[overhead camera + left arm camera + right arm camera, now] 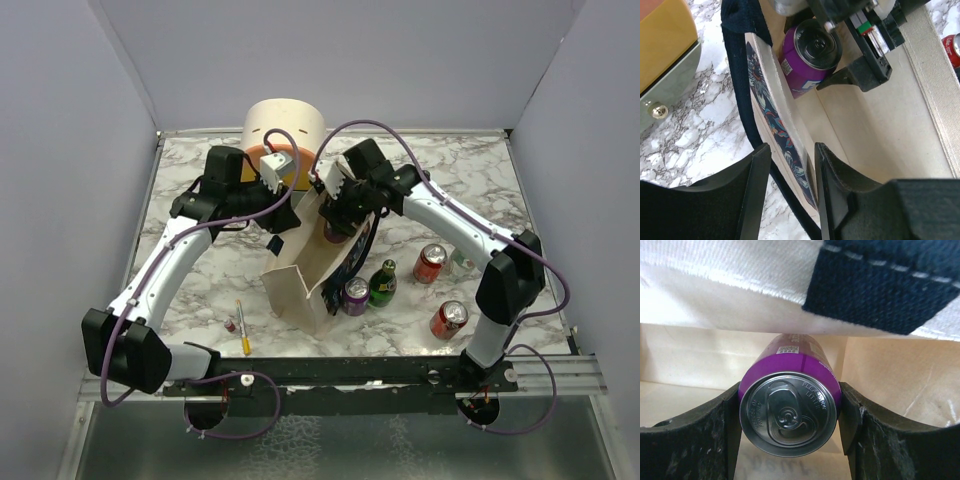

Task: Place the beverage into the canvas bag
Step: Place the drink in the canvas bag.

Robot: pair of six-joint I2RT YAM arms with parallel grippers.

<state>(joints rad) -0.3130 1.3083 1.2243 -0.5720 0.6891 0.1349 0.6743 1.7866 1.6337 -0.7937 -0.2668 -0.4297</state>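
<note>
The right gripper (791,432) is clamped on a purple aluminium beverage can (810,55), one finger on each side of its body. It holds the can inside the mouth of the beige canvas bag (298,288), below the rim; whether the can touches the bag's floor cannot be told. The left gripper (792,195) is just closing over the bag's printed wall, with a navy cloth strap (735,65) just beside its fingers, to prop the mouth open.

The likeliest trouble is a release while the can hangs above the floor. The can is round and smooth and would tumble inside, and the soft cloth could sag or tip under the jolt. If the left gripper lets go too soon, the wall may fold onto the right fingers. On the way out those fingers could also snag the strap crossing the opening in the right wrist view and drag the bag along.

A toppling bag would strike the second purple can (356,296) and the green glass bottle (383,284), which stand just beside its base. Two red cans (431,263) sit farther right. A yellow pen (242,328) lies on the marble table (480,180) to the bag's left. The rounded cream-and-orange drawer box (283,130) stands behind the bag. Nothing visible blocks the can's way down.
</note>
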